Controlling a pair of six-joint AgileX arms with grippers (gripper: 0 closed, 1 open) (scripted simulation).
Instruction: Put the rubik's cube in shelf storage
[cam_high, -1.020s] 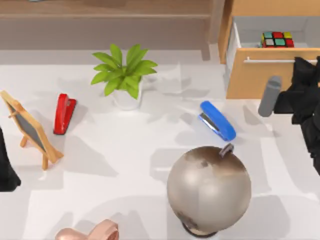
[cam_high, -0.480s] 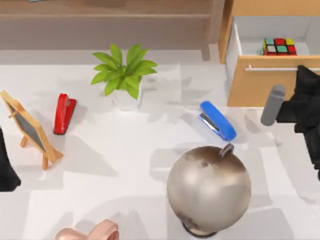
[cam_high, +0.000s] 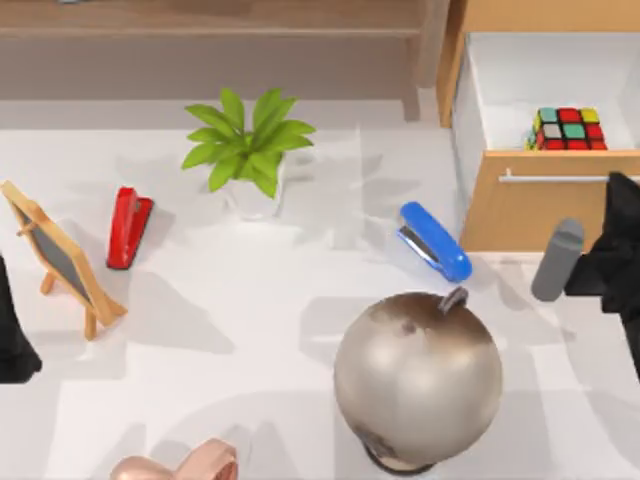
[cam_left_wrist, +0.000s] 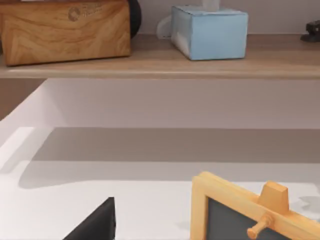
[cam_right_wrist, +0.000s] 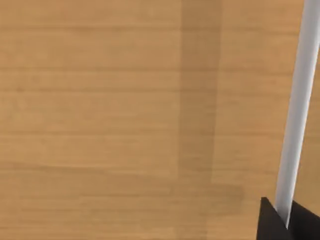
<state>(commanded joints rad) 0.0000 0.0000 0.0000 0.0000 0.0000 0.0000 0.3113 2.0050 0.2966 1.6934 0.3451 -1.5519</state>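
Top view: rubik's cube (cam_high: 568, 129) sits in the open drawer (cam_high: 540, 200) at two o'clock.
Right hand (cam_high: 612, 205) is at the drawer's silver handle (cam_right_wrist: 296, 115) at three o'clock, and the right wrist view shows its fingers closed around that bar. Shelf storage (cam_high: 215, 30) spans twelve o'clock. Left hand (cam_left_wrist: 95, 225) is parked at nine o'clock beside the small chalkboard (cam_high: 60, 258); I cannot tell its grip.

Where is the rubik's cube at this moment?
In the top view the rubik's cube sits inside the open drawer at the table's far right, just behind the drawer's front panel and its silver handle.
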